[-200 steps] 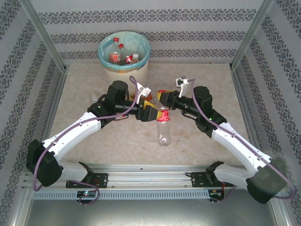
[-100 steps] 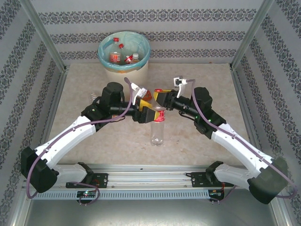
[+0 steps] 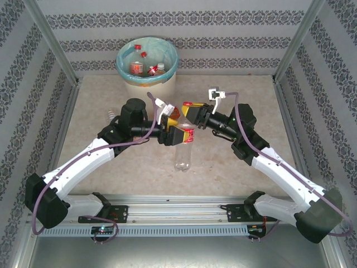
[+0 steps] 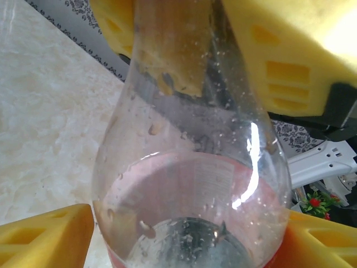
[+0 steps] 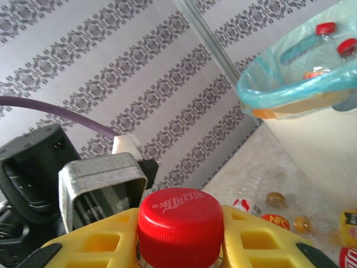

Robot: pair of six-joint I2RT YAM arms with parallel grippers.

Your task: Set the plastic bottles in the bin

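From above, a clear bottle [image 3: 183, 157] is seen at the middle of the table [image 3: 217, 170], its neck clamped by the right gripper [image 3: 191, 113]. The left gripper [image 3: 183, 134] is set round its label; whether it grips cannot be told. The bin [image 3: 124, 56] is stood at the far edge.

Left wrist: the bottle [image 4: 189, 184] is flanked by yellow fingers [image 4: 44, 237].

Right wrist: the red cap [image 5: 179, 218] is pinched between closed fingers [image 5: 100, 245].

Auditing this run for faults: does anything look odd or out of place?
One clear red-capped plastic bottle hangs over the table with both grippers at it: the right gripper clamps its neck, the left gripper brackets its labelled body. Nothing looks spilled.
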